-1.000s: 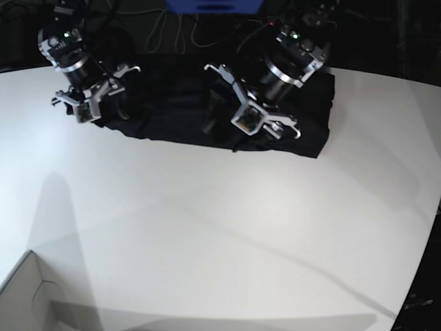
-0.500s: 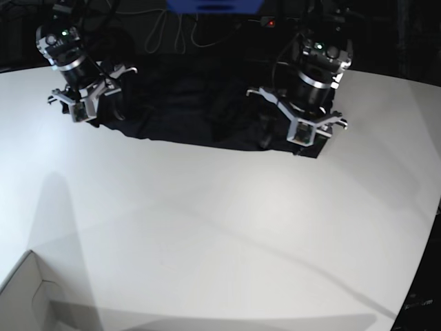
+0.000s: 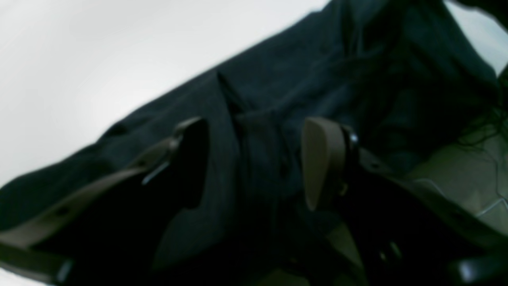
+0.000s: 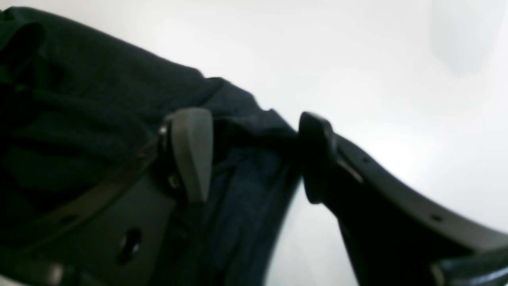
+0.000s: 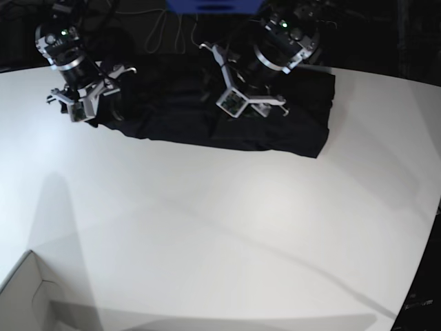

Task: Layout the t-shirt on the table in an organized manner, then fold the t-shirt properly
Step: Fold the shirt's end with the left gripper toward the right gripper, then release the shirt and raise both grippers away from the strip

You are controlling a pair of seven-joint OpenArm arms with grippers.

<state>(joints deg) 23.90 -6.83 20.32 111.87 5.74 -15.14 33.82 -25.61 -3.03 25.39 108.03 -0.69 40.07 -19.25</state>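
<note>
Two tools, both spread and gripping nothing, we judge. The t-shirt (image 5: 207, 114) lies bunched along the table (image 5: 220, 227) top edge, long axis left-right; right tool (image 5: 86, 103) over its left end, left tool (image 5: 248, 96) mid-cloth.

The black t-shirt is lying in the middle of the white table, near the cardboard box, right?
Not quite. The thin black short-sleeved t-shirt lies at the far edge of the large smooth white table, away from the white cardboard box corner. The base view shows it.
</note>
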